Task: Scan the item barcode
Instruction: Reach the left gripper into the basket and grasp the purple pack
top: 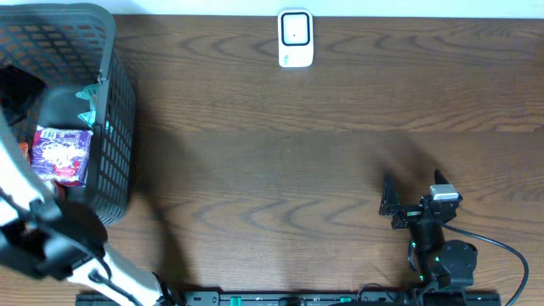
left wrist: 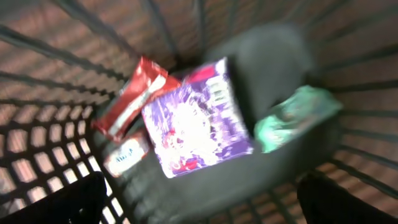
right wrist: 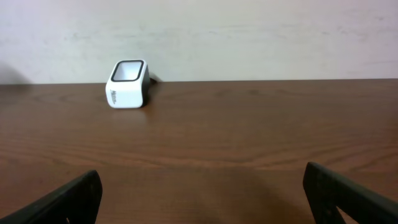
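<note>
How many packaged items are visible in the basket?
4: purple box centre, red packet to its left, small pale packet below that, teal packet right. More may be hidden.

Table (top: 280, 127): dark brown wood-grain top, evenly lit. Wall (right wrist: 249, 37): plain off-white, meeting the table's far edge.

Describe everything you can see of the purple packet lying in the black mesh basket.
The purple rectangular glossy packet looks like a flat plastic pouch, printed with white and red graphics and a pink strip along its far edge; the blur hides any text or barcode. It lies flat, skewed, inside the black plastic mesh basket. It overlaps a red-and-white wrapper on one side, rests on the basket's dark floor, and a green crinkled packet sits at its other edge. Nothing grips it.
</note>
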Controlling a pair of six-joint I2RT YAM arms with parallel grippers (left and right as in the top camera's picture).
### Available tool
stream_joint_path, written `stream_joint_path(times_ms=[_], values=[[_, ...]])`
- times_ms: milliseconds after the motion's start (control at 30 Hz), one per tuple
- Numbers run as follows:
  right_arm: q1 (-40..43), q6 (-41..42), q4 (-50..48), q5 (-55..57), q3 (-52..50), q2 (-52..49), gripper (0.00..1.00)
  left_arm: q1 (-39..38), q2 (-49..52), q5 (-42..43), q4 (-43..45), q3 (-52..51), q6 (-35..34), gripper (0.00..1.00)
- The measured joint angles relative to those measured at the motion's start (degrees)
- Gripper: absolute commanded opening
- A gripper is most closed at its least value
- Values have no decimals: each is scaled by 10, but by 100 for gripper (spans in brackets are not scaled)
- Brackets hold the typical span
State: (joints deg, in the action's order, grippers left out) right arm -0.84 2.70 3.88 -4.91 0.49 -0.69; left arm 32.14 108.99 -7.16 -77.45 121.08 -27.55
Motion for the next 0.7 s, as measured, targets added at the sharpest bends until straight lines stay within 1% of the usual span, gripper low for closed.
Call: stream_joint_path(times_ms=[100, 200, 300, 467, 500, 600, 700], values=[[0, 0, 0, 0, 0, 0, 99, -4, 46, -9, 1, -27, -41, 98], [0, 0, 0, 0, 0, 0, 99, -7, 78, -11, 26, -49, -64, 98], [0, 0, 0, 0, 0, 0, 99, -17, 99, -18, 65, -63, -71, 98], [0, 0, 0, 0, 0, 0, 99, -40, 122, -42, 101, -67, -82, 98], [0, 0, 0, 0, 0, 0, 99, -43, 127, -45, 105, -67, -83, 100], [0, 0, 0, 0, 0, 0, 99, -48, 150, -52, 109, -67, -91, 96], [0, 0, 0, 0, 0, 0, 99, -48, 181, -54, 108, -67, -99, 96]])
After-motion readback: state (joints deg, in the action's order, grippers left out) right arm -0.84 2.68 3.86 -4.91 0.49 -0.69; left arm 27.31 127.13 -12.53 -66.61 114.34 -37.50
